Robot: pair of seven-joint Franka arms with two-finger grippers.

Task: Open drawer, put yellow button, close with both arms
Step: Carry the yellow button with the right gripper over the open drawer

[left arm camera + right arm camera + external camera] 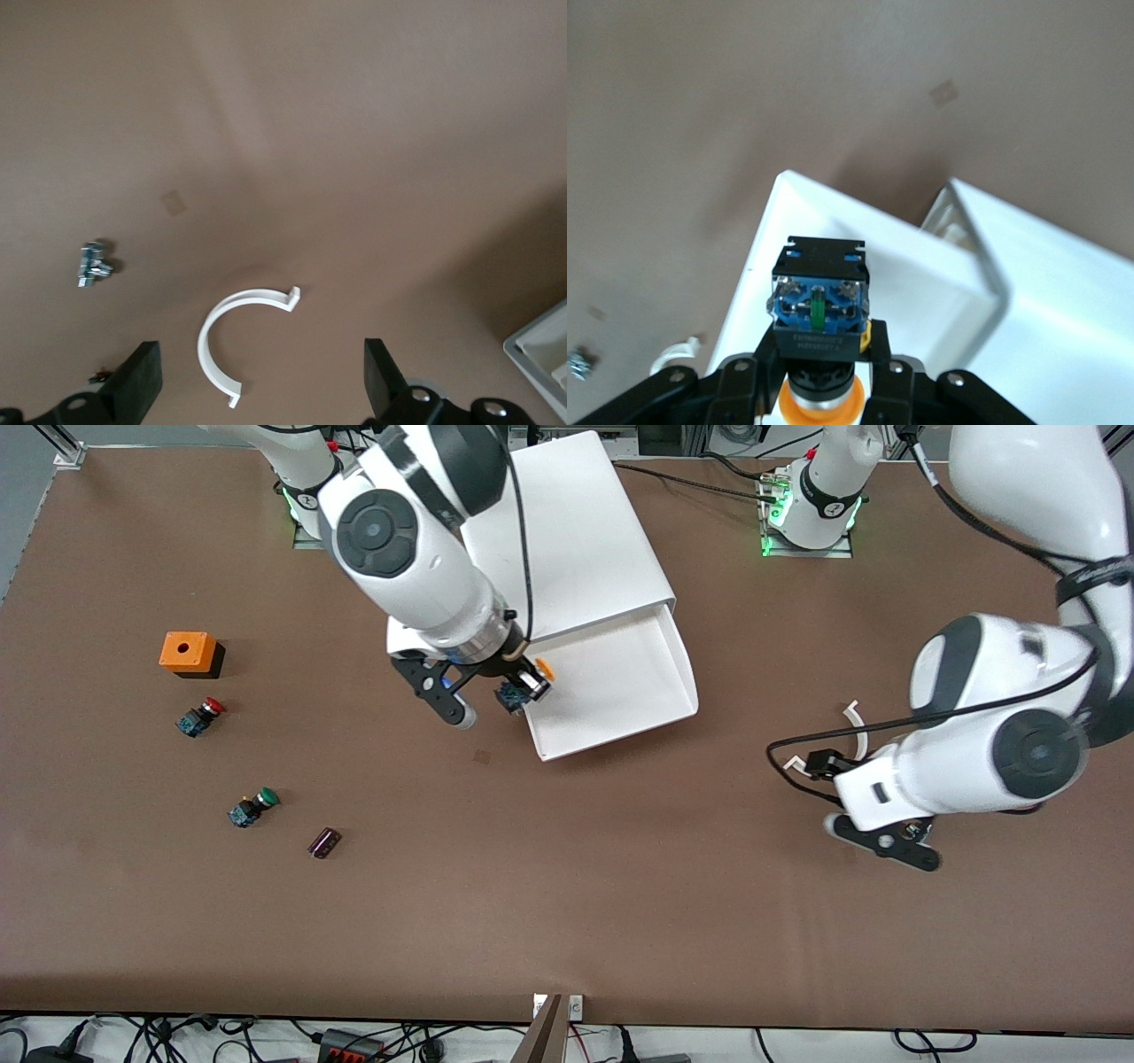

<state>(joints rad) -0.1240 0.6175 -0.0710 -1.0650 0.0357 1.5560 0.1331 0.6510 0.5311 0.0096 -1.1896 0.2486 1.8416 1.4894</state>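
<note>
The white cabinet (576, 531) stands between the arm bases, and its top drawer (620, 731) is pulled out toward the front camera. My right gripper (523, 688) hangs over the drawer's edge at the right arm's end. It is shut on the yellow button (542, 668). In the right wrist view the fingers (757, 363) clamp the button's black neck, with the blue and black body (819, 301) pointing sideways over the drawer's white floor (912, 274). My left gripper (261, 381) waits open, high over bare table toward the left arm's end (886, 840).
A white C-shaped clip (203, 337) lies under the left gripper, with small metal fittings (93, 264) beside it. Toward the right arm's end sit an orange box (188, 653), a red-capped button (202, 716), a green-capped button (253, 806) and a small dark cylinder (325, 841).
</note>
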